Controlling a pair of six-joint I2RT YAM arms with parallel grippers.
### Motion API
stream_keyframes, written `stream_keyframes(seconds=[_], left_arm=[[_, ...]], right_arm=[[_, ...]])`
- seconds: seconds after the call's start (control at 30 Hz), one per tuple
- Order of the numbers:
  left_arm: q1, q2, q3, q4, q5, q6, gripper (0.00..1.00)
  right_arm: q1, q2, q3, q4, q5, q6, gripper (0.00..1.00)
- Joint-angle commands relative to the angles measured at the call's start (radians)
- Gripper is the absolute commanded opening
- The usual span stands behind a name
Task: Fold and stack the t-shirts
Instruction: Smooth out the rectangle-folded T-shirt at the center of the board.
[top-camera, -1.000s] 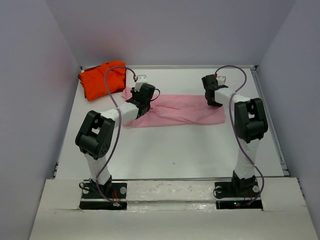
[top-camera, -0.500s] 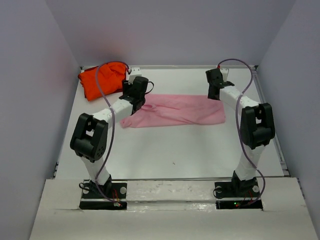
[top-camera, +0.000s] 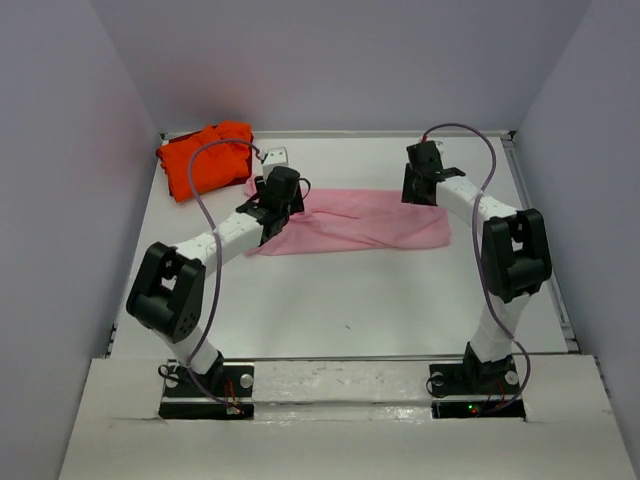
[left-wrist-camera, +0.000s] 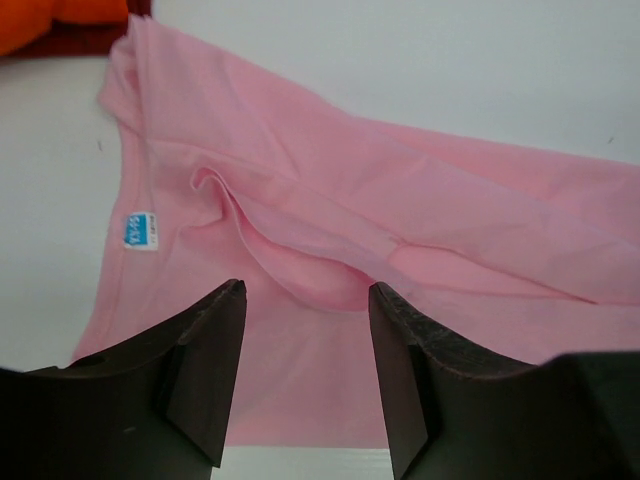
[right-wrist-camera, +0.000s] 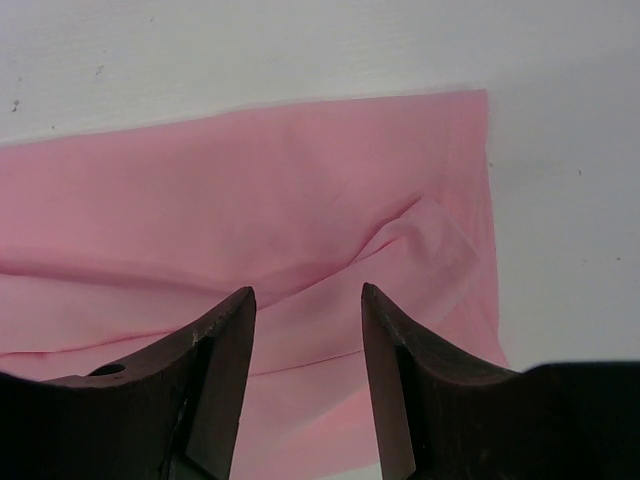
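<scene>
White counter (top-camera: 400, 300), walled on three sides. Light pink t-shirt (top-camera: 365, 225): folded into a long wrinkled strip, lying flat across the counter's middle. Orange-red t-shirt (top-camera: 195, 160): bunched in the far left corner, near the pink strip's left end. Left pincer (left-wrist-camera: 307, 300): jaws parted, gripping nothing, over the pink shirt's left end. Right pincer (right-wrist-camera: 308, 305): jaws parted, gripping nothing, over the shirt's right end. Small blue-and-white label (left-wrist-camera: 140, 232): on the pink cloth near its left edge.
</scene>
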Motion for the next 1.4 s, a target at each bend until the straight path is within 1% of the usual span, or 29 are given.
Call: stream_keyframes(seconds=[0.0,0.13,0.17,0.33,0.47,0.57,0.77,0.9,1.03,1.1,1.2,1.37], left_arm=[[-0.025,0.095,-0.035,-0.012,0.041,-0.061,0.61],[-0.048,0.128,-0.034,-0.009,0.056,-0.075,0.60],[-0.052,0.126,-0.032,-0.015,0.037,-0.082,0.60],[-0.072,0.120,-0.025,-0.042,0.041,-0.088,0.60],[-0.071,0.175,-0.014,-0.022,-0.003,-0.062,0.60],[-0.071,0.247,0.020,-0.021,-0.019,-0.055,0.59],[-0.071,0.318,0.078,-0.015,-0.051,-0.035,0.59],[-0.071,0.349,0.126,-0.015,-0.066,-0.003,0.59],[-0.071,0.378,0.220,-0.055,-0.076,0.025,0.59],[-0.071,0.381,0.244,-0.059,-0.068,0.031,0.59],[-0.071,0.387,0.273,-0.059,-0.069,0.057,0.59],[-0.052,0.442,0.337,-0.090,-0.071,0.097,0.57]], right_arm=[[0.012,0.017,0.005,0.020,-0.021,0.001,0.52],[0.012,0.040,0.014,0.016,0.005,-0.002,0.52],[0.012,0.047,0.016,0.014,0.009,-0.004,0.52],[0.012,0.075,0.027,0.012,0.004,0.010,0.52],[0.012,0.090,0.014,0.012,-0.010,0.024,0.51],[0.012,0.099,-0.004,0.016,0.007,0.024,0.51],[0.012,0.104,-0.015,0.016,0.018,0.026,0.51],[0.012,0.092,-0.032,0.020,0.009,0.027,0.50],[0.012,0.064,-0.075,0.026,0.010,0.038,0.50],[0.012,0.061,-0.102,0.046,0.018,0.032,0.51],[0.012,0.090,-0.084,0.026,0.013,0.042,0.50],[0.012,0.083,-0.098,0.019,0.018,0.046,0.50]])
